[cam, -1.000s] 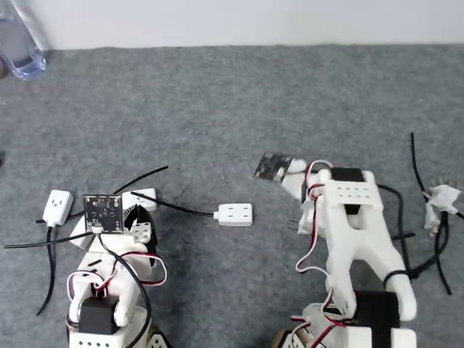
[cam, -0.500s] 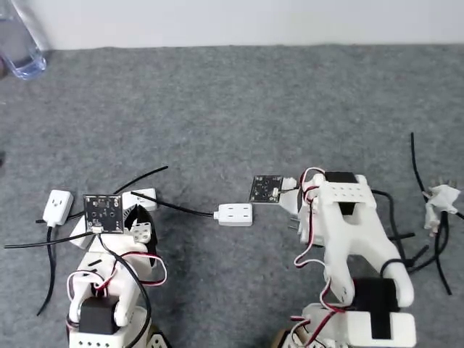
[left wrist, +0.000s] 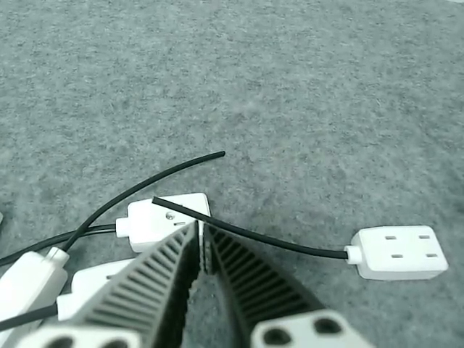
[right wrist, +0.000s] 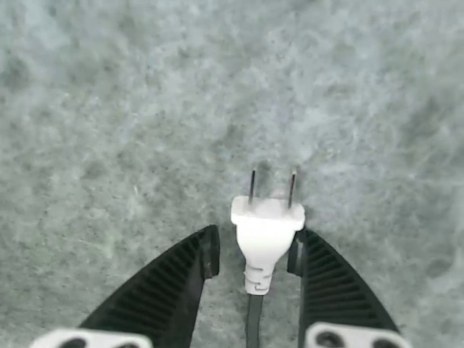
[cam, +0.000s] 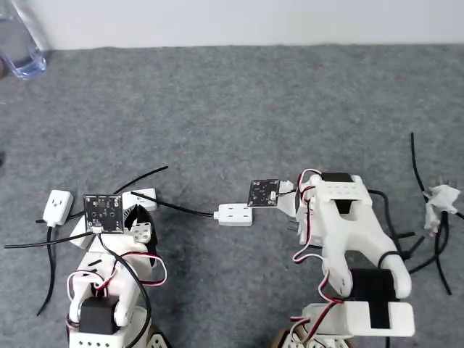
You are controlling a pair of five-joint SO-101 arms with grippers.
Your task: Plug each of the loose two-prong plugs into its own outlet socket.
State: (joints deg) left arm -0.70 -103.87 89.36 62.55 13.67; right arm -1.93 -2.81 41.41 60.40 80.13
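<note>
The right gripper point(right wrist: 254, 250) is sitting with its jaws apart around a white two-prong plug point(right wrist: 267, 230). One finger point(right wrist: 303, 255) is touching the plug's side, while a narrow gap is showing between the plug and the other finger. The prongs are pointing away from the wrist, and the plug's black cord is trailing back between the jaws.

Seen from above, with 12 o'clock at the far wall, the right arm point(cam: 348, 232) is standing at about 5 o'clock on the grey bench point(cam: 239, 109). A free outlet socket point(cam: 233, 214) is lying near it at its 9 o'clock, slots facing up and apart from the arm. The socket's black cord point(cam: 185, 209) is running off toward 9 o'clock into a cluster beside the left arm point(cam: 109, 290), which is standing at 7 o'clock.

The left gripper point(left wrist: 201, 243) is holding its fingers almost together, with only a thin slit between them and nothing clamped. The socket's cord is crossing just past their tips. A white block point(cam: 141, 197) is lying just beside that gripper, and a second white block point(cam: 56, 206) is lying farther toward 9 o'clock.

Another loose plug point(cam: 438, 199) is lying at the bench's 3 o'clock edge among black cords, well apart from the right arm. A clear bottle point(cam: 18, 43) is standing at 11 o'clock.
</note>
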